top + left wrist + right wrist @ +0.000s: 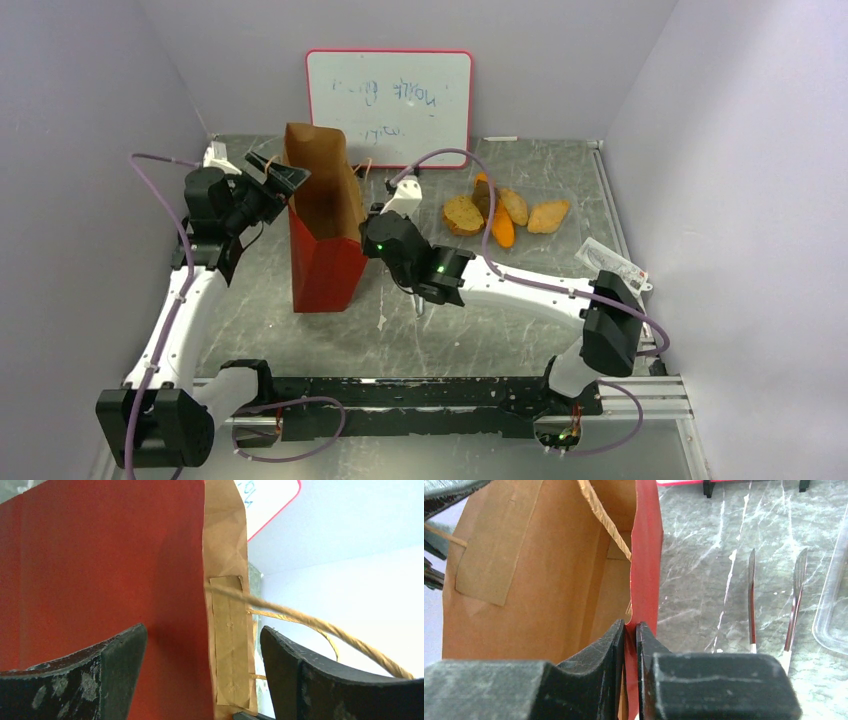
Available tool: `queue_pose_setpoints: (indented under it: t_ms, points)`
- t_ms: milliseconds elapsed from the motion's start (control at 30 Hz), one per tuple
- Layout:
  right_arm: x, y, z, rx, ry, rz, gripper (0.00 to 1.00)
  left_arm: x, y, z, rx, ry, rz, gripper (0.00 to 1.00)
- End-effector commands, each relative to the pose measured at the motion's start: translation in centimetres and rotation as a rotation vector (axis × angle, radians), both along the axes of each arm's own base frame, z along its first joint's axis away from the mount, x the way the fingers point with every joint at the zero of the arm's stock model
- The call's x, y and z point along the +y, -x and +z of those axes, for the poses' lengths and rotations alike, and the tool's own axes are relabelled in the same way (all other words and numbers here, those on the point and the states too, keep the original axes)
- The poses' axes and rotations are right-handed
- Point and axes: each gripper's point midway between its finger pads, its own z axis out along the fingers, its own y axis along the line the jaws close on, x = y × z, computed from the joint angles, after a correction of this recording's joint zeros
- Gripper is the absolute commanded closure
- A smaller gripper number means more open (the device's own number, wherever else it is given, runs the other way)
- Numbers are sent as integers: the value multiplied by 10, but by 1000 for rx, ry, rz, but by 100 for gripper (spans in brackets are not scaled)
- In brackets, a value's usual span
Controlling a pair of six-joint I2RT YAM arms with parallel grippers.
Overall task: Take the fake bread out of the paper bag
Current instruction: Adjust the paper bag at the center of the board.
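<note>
Marbled worktop (470, 340), lilac walls (90, 100). Red paper bag (325, 265) standing open; my right jaws are pinching its rim, left jaws gaping.

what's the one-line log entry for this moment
paper bag: upright | left hand: open, astride its rim | right hand: shut on its wall | fake bread: lying outside, right of bag

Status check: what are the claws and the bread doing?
Right claw shut on paper bag rim. Left claw open around its other edge. Fake bread out, lying right of bag. No obstruction seen.
</note>
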Motion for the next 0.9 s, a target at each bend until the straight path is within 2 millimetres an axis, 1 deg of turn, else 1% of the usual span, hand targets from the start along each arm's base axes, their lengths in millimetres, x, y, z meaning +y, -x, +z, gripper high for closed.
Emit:
queue_pose_setpoints:
  t_ms: [0, 33, 167, 267, 367, 467, 633, 867]
  points:
    - [-4, 1, 42, -74, -35, -26, 87, -5, 7, 14, -24, -81, -90, 22]
    - [-5, 2, 45, -78, -36, -27, 87, -6, 7, 14, -25, -91, -103, 23]
    - [-6, 6, 61, -100, -59, -24, 88, -5, 11, 3, 18, -140, -129, 23]
    - [-8, 10, 70, -116, -75, -21, 88, -1, 13, -12, 52, -176, -125, 23]
    - [-8, 14, 76, -127, -82, -16, 88, 5, 15, -28, 97, -193, -113, 23]
    - [-8, 17, 79, -137, -87, -11, 88, 11, 17, -39, 126, -209, -94, 23]
    - [-8, 19, 83, -144, -90, -4, 88, 13, 17, -49, 163, -220, -104, 24]
    - [-6, 18, 86, -151, -81, -3, 88, 12, 17, -51, 169, -264, -153, 25]
